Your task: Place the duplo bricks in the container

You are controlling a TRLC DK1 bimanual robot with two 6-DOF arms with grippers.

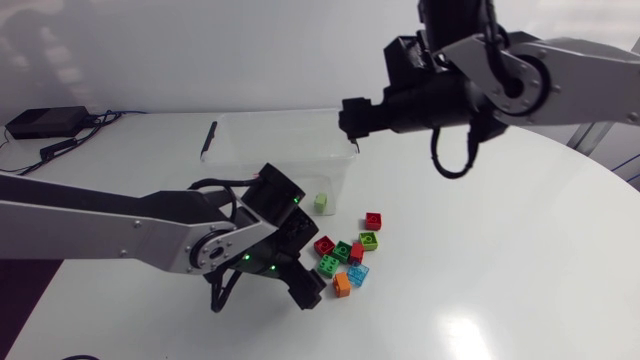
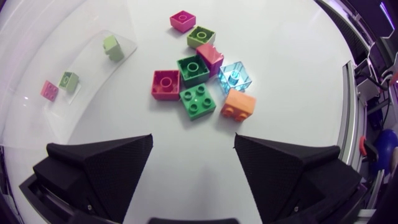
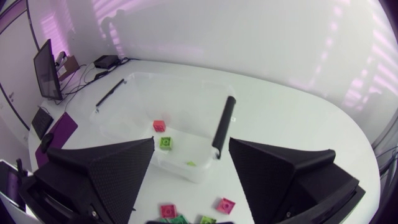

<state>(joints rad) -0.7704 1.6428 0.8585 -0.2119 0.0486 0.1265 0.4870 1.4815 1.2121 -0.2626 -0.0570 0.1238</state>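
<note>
A clear plastic container (image 1: 262,150) stands at the table's middle. It holds a pink brick (image 3: 159,126), a green brick (image 3: 165,142) and a light green brick (image 1: 321,202). My right gripper (image 1: 350,120) hangs open and empty above the container's right rim; the right wrist view looks down into it between the open fingers (image 3: 106,168). Several loose duplo bricks (image 1: 347,255) lie in a cluster in front of the container, among them a red one (image 2: 165,84), a green one (image 2: 198,101) and an orange one (image 2: 239,104). My left gripper (image 2: 193,168) sits low just left of that cluster, open and empty.
The container has black handles (image 3: 224,124) on its two short sides. A lone red brick (image 1: 373,220) lies slightly apart from the cluster. A black box with cables (image 1: 45,122) sits at the far left of the table.
</note>
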